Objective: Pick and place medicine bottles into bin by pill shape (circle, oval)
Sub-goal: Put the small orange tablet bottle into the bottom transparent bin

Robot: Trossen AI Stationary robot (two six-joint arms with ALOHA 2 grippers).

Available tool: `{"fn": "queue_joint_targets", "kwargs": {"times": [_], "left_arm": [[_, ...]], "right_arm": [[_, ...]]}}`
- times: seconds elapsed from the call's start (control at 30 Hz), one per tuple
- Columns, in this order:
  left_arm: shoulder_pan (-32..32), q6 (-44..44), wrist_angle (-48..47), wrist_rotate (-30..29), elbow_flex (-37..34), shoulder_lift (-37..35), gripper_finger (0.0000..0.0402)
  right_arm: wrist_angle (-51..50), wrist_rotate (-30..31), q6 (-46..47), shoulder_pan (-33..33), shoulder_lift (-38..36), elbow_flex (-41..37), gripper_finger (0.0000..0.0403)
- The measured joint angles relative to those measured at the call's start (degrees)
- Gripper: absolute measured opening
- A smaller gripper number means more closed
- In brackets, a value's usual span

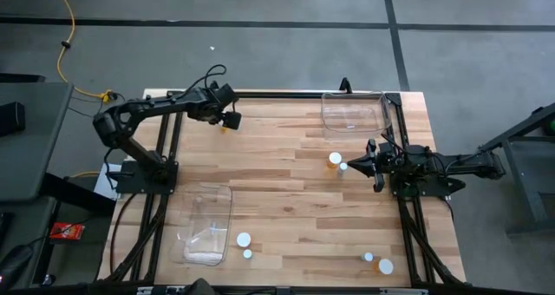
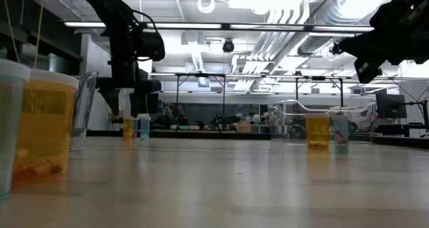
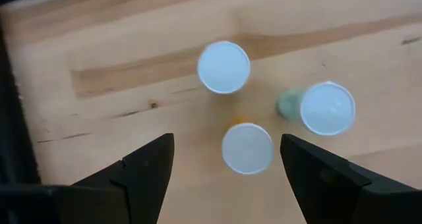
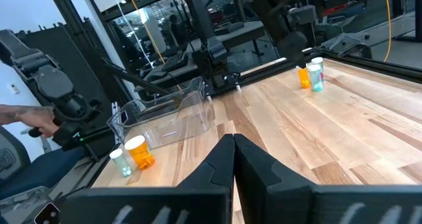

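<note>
From above, the left tool [image 1: 227, 119] hangs over medicine bottles at the far edge of the wooden bench [image 1: 286, 199], other bottles scattered near two clear bins [image 1: 354, 113]. Its wrist view shows fingers [image 3: 148, 168] part open around one white cap, with two more beyond. The right tool [image 4: 232, 145] is closed, holding nothing
</note>
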Motion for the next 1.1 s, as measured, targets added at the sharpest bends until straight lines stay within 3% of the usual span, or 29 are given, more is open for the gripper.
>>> {"fn": "queue_joint_targets", "kwargs": {"times": [0.3, 0.73, 1.1], "left_arm": [[0.00, -0.85, 1.64, 0.51, 0.00, 0.40, 0.0266], [0.00, -3.74, 1.72, 0.40, 0.00, 0.40, 0.0219], [-0.04, -4.50, 1.92, 1.04, -0.02, 0.40, 0.0218]], "right_arm": [[-0.02, -0.02, 0.02, 0.00, 0.00, -0.02, 0.0000], [-0.02, -0.01, 0.02, 0.00, 0.01, 0.00, 0.0000], [-0.02, 0.00, 0.00, 0.00, 0.00, -0.02, 0.0000]]}}
